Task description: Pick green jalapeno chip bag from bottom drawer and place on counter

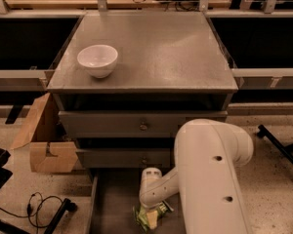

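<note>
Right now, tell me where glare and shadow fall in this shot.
Camera view: a soft sheen washes the counter at its right rear; the bowl is brightly lit; the bottom drawer lies dim, where the gripper sits at the bag, low in the frame; the recesses flanking the counter are nearly black.

Tool (151, 219) at chip bag (161, 209) in bottom drawer (115, 204); bowl (97, 60) on counter (171, 52).

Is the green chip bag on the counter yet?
No, the green jalapeno chip bag lies in the bottom drawer beneath the gripper.
</note>
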Robot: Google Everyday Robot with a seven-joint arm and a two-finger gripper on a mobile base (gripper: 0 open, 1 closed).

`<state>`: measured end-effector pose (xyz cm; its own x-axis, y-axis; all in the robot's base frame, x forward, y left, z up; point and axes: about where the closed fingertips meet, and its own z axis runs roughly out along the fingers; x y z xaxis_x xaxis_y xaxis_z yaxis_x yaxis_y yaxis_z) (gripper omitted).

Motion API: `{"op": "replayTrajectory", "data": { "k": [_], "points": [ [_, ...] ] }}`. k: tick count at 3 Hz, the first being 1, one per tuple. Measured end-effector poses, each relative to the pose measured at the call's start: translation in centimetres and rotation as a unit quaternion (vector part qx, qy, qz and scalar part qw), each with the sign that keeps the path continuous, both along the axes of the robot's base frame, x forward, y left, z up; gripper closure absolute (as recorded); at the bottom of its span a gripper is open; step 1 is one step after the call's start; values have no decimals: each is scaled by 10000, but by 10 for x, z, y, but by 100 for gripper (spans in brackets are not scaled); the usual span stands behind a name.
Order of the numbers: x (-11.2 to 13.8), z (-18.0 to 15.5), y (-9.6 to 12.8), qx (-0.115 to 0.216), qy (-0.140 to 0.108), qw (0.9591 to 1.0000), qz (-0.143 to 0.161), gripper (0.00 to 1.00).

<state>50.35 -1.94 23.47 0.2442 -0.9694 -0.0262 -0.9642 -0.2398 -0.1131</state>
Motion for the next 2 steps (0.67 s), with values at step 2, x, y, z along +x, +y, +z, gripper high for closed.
{"op": "replayTrajectory", "data": {
  "k": [2],
  "points": [
    [17,-76,3,52,301,9967,753,12]
  ]
}}
